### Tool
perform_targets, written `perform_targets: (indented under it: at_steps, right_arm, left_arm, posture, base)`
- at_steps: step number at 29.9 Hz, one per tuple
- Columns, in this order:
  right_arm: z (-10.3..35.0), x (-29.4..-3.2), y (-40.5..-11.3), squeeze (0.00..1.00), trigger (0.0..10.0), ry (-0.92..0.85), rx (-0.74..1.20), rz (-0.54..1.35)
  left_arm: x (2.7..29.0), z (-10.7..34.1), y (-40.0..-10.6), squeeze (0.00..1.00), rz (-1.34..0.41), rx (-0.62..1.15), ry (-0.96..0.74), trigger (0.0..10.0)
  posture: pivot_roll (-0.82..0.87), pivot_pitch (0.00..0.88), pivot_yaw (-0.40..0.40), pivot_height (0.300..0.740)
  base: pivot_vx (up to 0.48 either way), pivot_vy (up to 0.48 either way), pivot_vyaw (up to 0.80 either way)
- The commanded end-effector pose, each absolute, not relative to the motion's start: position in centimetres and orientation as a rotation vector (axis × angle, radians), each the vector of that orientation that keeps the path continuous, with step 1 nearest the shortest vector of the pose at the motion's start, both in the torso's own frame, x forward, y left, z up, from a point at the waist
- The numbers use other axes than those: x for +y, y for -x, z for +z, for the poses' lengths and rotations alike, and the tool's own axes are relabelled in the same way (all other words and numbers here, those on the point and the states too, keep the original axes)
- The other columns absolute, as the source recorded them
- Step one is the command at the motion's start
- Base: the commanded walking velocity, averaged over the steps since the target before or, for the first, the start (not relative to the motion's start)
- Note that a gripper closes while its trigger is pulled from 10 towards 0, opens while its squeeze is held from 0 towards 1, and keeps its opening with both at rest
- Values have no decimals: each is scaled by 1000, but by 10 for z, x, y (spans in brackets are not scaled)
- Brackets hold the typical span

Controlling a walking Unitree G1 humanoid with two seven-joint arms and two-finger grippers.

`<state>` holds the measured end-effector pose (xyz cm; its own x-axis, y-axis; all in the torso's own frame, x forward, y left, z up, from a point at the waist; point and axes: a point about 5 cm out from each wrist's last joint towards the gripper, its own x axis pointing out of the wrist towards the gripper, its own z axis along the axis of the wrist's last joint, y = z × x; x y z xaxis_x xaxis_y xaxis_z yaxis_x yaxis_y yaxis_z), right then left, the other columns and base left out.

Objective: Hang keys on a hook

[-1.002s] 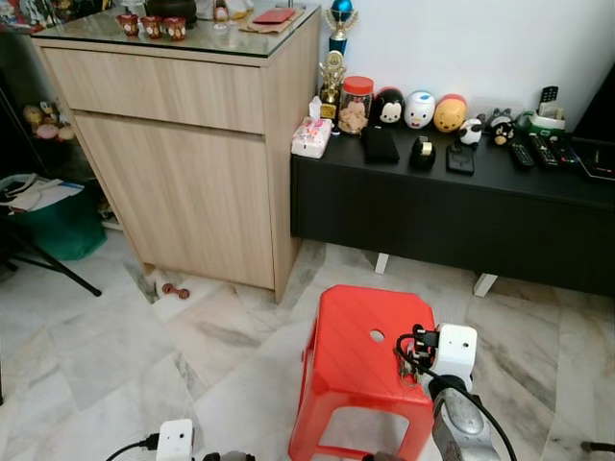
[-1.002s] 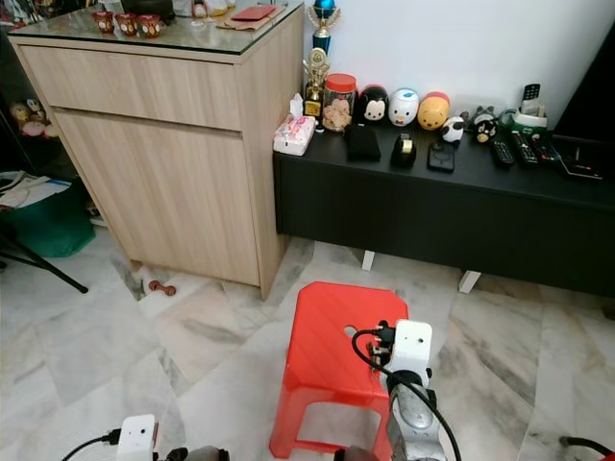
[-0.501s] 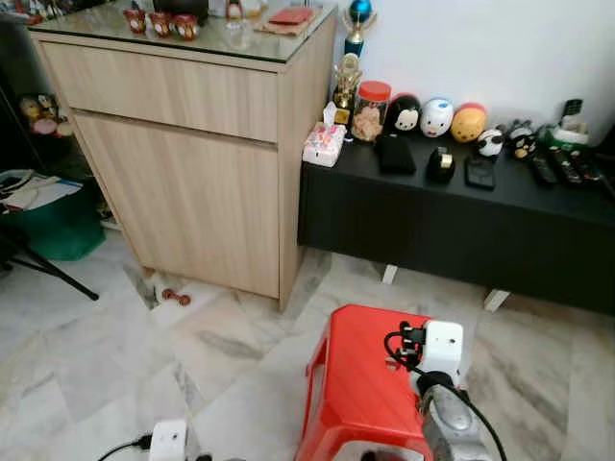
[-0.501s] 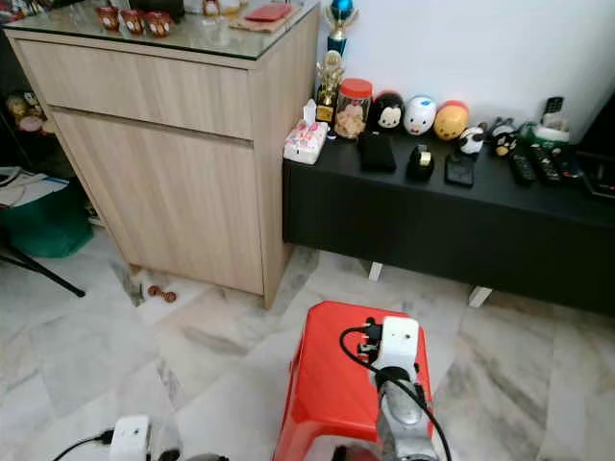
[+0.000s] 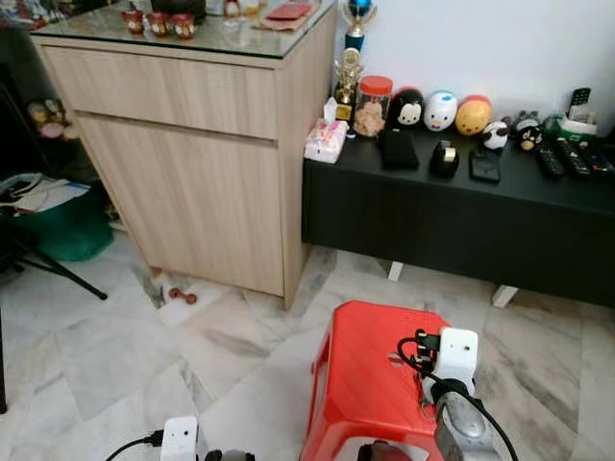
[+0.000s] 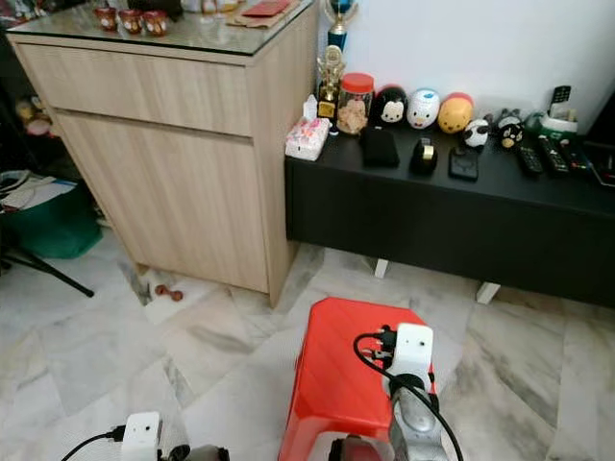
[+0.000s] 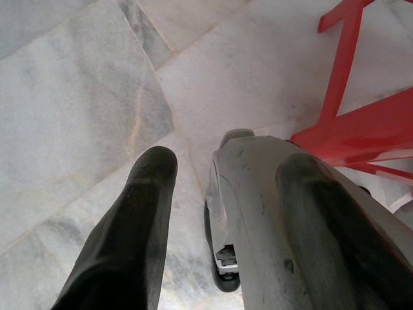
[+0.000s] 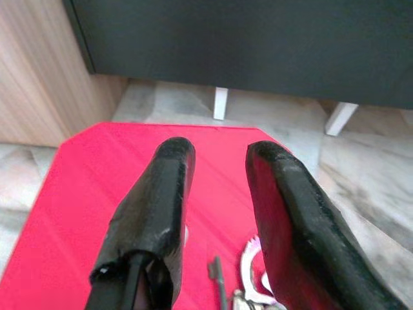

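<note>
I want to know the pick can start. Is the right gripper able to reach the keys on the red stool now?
Probably yes: the right gripper hangs open over the red stool, the keys lie between its fingers, nothing between.

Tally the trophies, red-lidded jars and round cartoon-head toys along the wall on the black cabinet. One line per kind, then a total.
Trophies: 2 (small gold trophy, tall blue-topped trophy)
Clear jar with red lid: 1
Round cartoon-head toys: 3 (black toy, white toy, orange toy)
Total: 6
</note>
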<state>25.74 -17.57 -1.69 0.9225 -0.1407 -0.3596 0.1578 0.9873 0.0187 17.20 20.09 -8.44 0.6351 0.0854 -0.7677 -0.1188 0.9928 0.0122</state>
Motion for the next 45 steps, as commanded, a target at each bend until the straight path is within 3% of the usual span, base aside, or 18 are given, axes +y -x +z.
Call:
perform_targets:
  at_steps: [1, 20, 31, 38, 42, 45]
  right_arm:
    - [-17, -178, -258, 0, 10000, -35, 377, -159]
    - [-21, -190, -258, 0, 10000, 23, 431, -216]
    - [-21, -189, -258, 0, 10000, 35, 423, -214]
    - [-25, -191, -258, 0, 10000, 107, 487, -209]
    - [-27, -193, -260, 0, 10000, 350, 549, -120]
    - [-27, -194, -260, 0, 10000, 377, 556, -107]
  left_arm:
    - [188, -93, -158, 0, 78, 940, 46, 10000]
    - [202, -87, -167, 0, 87, 910, 41, 10000]
    - [191, -85, -176, 0, 74, 906, 43, 10000]
    - [183, -87, -175, 0, 69, 914, 45, 10000]
    - [177, -86, -179, 0, 63, 909, 45, 10000]
    - [177, -86, -179, 0, 62, 909, 45, 10000]
  posture:
    - [27, 8, -60, 643]
    - [29, 13, -60, 635]
    - [31, 16, -58, 605]
    - [33, 17, -57, 605]
    - [31, 19, -55, 605]
    - [32, 19, -54, 605]
  base:
    - [0, 0, 0]
    - [0, 0, 0]
    - [0, 0, 0]
    - [0, 0, 0]
    - [0, 0, 0]
    - [0, 0, 0]
